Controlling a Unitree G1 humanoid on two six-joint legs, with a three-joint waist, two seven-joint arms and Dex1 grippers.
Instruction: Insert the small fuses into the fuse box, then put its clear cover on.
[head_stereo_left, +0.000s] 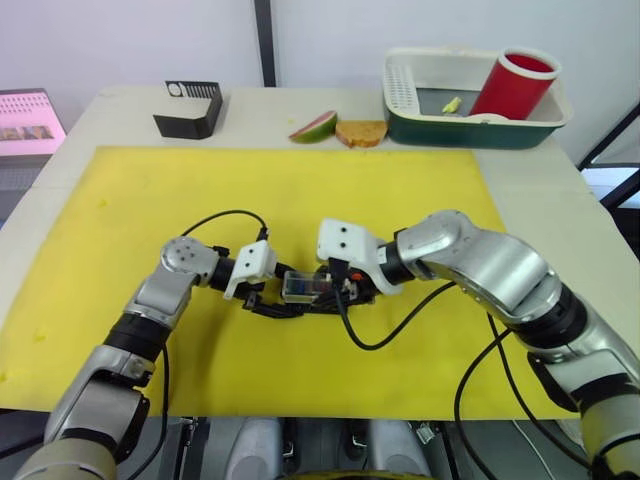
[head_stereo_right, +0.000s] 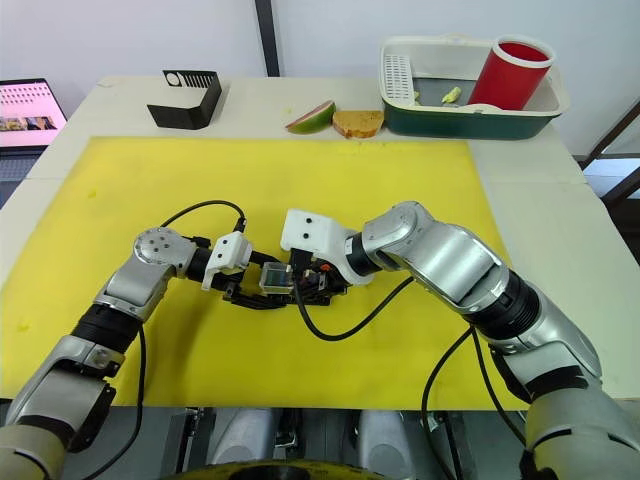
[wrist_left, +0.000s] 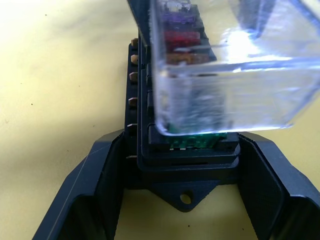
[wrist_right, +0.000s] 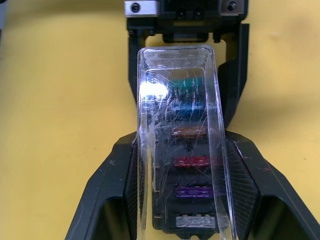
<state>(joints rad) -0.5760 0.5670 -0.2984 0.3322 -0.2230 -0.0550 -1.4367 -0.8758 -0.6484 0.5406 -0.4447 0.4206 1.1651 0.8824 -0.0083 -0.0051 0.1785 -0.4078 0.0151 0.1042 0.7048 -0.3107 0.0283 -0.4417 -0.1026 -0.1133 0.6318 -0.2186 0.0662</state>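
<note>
I see the fuse box (head_stereo_left: 300, 300) near the middle of the yellow mat (head_stereo_left: 120, 220) on the table (head_stereo_left: 560, 190). My left end effector (head_stereo_left: 262, 300) holds one end, its fingers (wrist_left: 85, 190) on both sides. My right end effector (head_stereo_left: 345, 292) holds the clear cover. The small fuses (wrist_right: 192, 161) sit in their slots. The clear cover (wrist_right: 177, 85) is just above the box, tilted in the left wrist view. I think it is light, stiff and slippery, so I should hold its long sides. There is lots of open mat around. The black stand (head_stereo_left: 188, 108) and tray (head_stereo_left: 470, 128) are far off.
</note>
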